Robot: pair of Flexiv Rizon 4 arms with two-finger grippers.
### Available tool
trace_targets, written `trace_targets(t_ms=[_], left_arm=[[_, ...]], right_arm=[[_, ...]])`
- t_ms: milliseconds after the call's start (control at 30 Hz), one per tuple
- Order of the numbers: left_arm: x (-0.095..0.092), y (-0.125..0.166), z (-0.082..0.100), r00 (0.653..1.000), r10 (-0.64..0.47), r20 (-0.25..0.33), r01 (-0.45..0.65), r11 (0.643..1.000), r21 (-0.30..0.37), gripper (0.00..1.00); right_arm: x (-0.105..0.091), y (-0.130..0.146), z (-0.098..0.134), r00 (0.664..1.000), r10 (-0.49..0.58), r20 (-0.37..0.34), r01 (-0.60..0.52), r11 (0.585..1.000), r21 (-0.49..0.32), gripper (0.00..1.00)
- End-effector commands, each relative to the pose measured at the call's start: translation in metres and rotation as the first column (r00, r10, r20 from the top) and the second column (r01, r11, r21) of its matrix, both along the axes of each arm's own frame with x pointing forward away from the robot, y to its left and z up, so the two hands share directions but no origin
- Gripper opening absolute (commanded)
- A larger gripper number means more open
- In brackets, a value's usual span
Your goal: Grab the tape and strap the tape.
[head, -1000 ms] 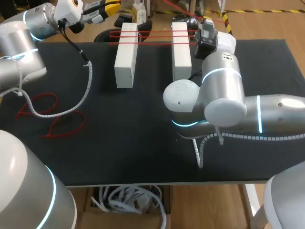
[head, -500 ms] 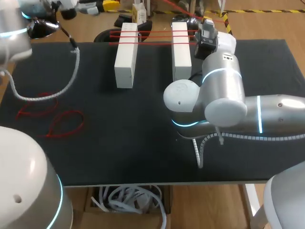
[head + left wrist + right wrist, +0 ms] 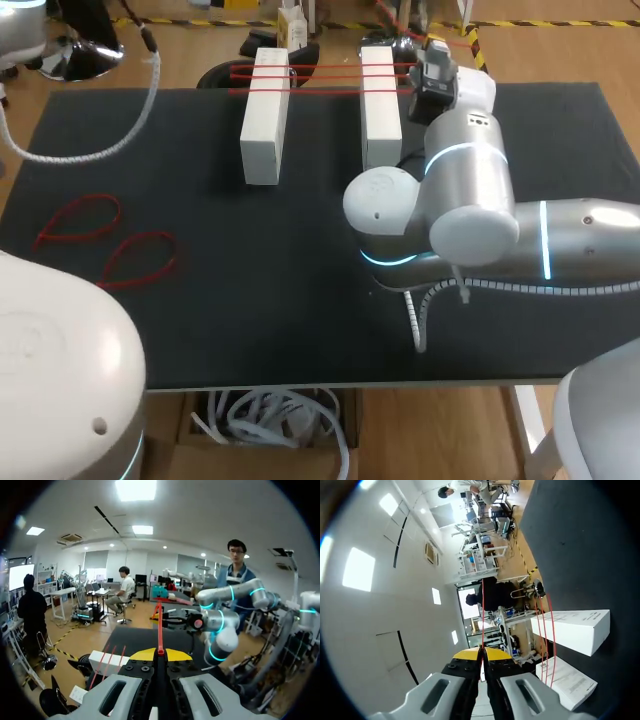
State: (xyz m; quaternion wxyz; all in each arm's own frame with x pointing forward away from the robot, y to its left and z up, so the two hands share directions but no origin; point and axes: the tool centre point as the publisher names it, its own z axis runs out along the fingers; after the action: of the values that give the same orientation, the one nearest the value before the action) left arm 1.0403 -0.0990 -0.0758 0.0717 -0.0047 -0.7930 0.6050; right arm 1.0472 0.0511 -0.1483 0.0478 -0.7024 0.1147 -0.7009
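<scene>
Clamping the red tape (image 3: 325, 77) between pressed-together tips, the left claw (image 3: 159, 653) and right claw (image 3: 482, 652) are each holding a strand up off the table, while other strands lie across two white boxes (image 3: 265, 120) in the frame's upper middle; strapping well is probably calling for even, level tension.

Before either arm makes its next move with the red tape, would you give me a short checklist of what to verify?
1. Left gripper shut on the tape: ok, a red strand runs out from its grip.
2. Right gripper shut on the tape: ok, a strand runs out of it likewise.
3. Tape spans the left box and the right box: ok, strands cross both near their far ends.
4. Boxes side by side and apart: ok.
5. Loose red loops away from the boxes: ok, they lie toward the left side of the table.
6. Strands taut enough: cannot tell.
</scene>
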Motion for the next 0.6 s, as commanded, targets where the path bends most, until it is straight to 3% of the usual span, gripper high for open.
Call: trace_targets(t_ms=[33, 133, 367, 467, 600], left_arm=[[-0.004, -0.002, 0.007, 0.999, -0.001, -0.052, 0.029, 0.832, 0.554, 0.0], [-0.003, -0.002, 0.007, 0.999, -0.003, -0.033, 0.021, 0.827, 0.561, 0.0], [0.001, -0.009, 0.017, 0.995, -0.06, 0.075, -0.013, 0.688, 0.726, 0.0], [0.0, -0.009, 0.019, 0.992, -0.056, 0.113, -0.05, 0.65, 0.758, 0.0], [-0.004, -0.008, 0.017, 0.991, -0.06, 0.12, -0.06, 0.607, 0.793, 0.0]], right_arm=[[0.0, -0.002, 0.002, 1.0, 0.004, -0.004, -0.004, 1.0, -0.001, 0.0], [0.0, -0.002, 0.002, 1.0, 0.004, -0.004, -0.004, 1.0, -0.001, 0.0], [0.0, -0.002, 0.002, 1.0, 0.004, -0.004, -0.004, 1.0, -0.001, 0.0], [0.0, -0.002, 0.002, 1.0, 0.004, -0.004, -0.004, 1.0, -0.001, 0.0], [0.0, -0.002, 0.002, 1.0, 0.004, -0.004, -0.004, 1.0, -0.001, 0.0]])
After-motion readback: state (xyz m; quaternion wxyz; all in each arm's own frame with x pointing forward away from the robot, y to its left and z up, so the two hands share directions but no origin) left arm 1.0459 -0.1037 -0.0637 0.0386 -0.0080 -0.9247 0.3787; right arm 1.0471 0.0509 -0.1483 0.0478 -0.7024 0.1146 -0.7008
